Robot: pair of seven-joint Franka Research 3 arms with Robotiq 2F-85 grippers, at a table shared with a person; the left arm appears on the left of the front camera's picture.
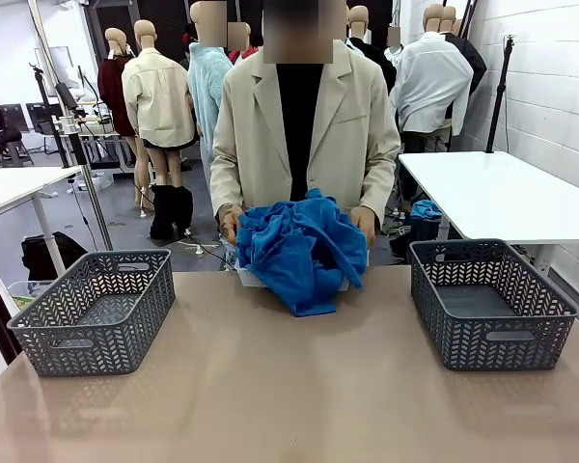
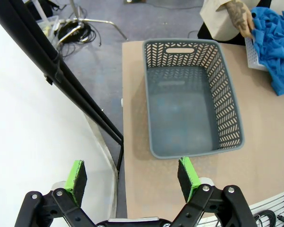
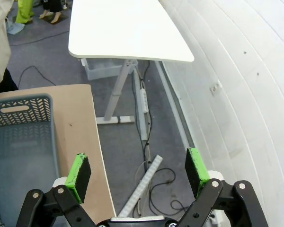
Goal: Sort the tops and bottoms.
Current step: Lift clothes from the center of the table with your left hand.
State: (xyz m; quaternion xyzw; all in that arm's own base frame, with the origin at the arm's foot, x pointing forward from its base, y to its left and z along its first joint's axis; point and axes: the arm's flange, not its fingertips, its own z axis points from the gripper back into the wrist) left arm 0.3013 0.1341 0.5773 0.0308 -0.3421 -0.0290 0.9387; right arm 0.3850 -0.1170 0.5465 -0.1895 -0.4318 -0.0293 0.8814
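Several bright blue, soft knit long-sleeved tops [image 1: 304,253] lie bundled in one heap at the far middle of the tan tabletop [image 1: 289,386]. They spill over a small white perforated plastic bin [image 2: 253,54] that the person across from the robot steadies, one hand [image 1: 232,223] on each side of it. Whether any dark navy bottoms are buried under the blue I cannot tell from here.

To my eye the sorting has not begun: this looks like the moment the load is being presented, with nothing yet picked.

The left grey plastic lattice basket [image 1: 87,342] and the right grey plastic lattice basket [image 1: 507,342] stand well apart from the heap, at either side of the tabletop, and both are bare inside.

The left tool [image 2: 131,177] hangs short of the left basket, its green pads spread wide with nothing between them. The right tool [image 3: 137,172] is just as wide open and empty, hovering out past the tabletop's right edge over the floor, with the right basket beside it.

The next move, I'd judge, calls for one arm to reach across to the heap and pinch a single garment free. The knit is loose and tangled, so a sleeve could drag a second piece along.
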